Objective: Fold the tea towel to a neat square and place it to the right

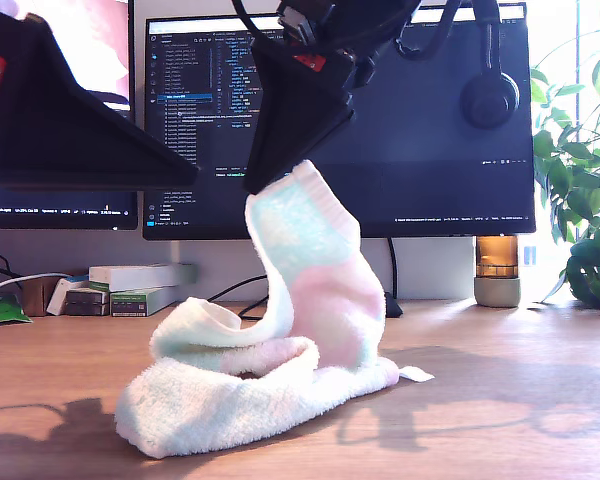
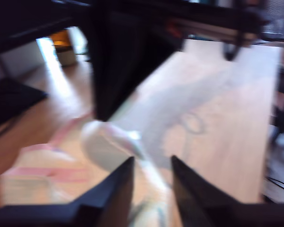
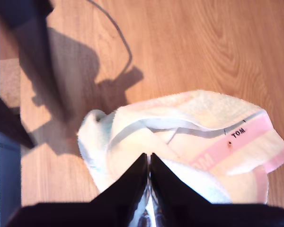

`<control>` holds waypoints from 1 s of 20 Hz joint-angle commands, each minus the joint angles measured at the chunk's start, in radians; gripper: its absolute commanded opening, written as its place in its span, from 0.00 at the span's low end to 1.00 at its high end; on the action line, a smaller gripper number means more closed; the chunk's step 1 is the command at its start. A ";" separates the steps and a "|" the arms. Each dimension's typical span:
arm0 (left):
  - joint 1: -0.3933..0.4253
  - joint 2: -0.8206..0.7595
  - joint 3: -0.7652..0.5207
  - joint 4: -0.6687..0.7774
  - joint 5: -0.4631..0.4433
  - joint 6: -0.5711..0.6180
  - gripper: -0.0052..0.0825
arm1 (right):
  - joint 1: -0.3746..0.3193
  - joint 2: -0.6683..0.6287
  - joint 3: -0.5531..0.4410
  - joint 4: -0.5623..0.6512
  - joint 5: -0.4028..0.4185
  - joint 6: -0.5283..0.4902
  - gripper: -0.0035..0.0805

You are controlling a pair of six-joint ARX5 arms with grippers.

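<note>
The towel (image 1: 310, 290) sits heaped mid-desk (image 1: 500, 400). One corner is hoisted toward twelve o'clock, pinched tight in my second gripper (image 3: 148, 163). My first gripper (image 2: 151, 165) gapes, seemingly empty. That thin pinch might slip, dropping the fold crooked.

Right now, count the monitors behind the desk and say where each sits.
2. One monitor fills the middle of the exterior view, showing dark code windows, headphones hanging on it. The second monitor is at that view's left, mostly hidden behind a black arm. More could be hidden.
</note>
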 commanded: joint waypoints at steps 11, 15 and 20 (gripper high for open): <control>-0.021 0.317 0.151 0.138 -0.113 -0.037 0.47 | 0.024 0.003 -0.003 0.035 -0.005 0.053 0.03; -0.021 0.394 0.193 0.137 -0.129 -0.037 0.40 | 0.024 0.003 -0.003 0.041 -0.005 0.054 0.03; -0.021 0.446 0.206 0.124 -0.047 -0.029 0.04 | 0.024 0.003 -0.003 0.056 -0.005 0.057 0.03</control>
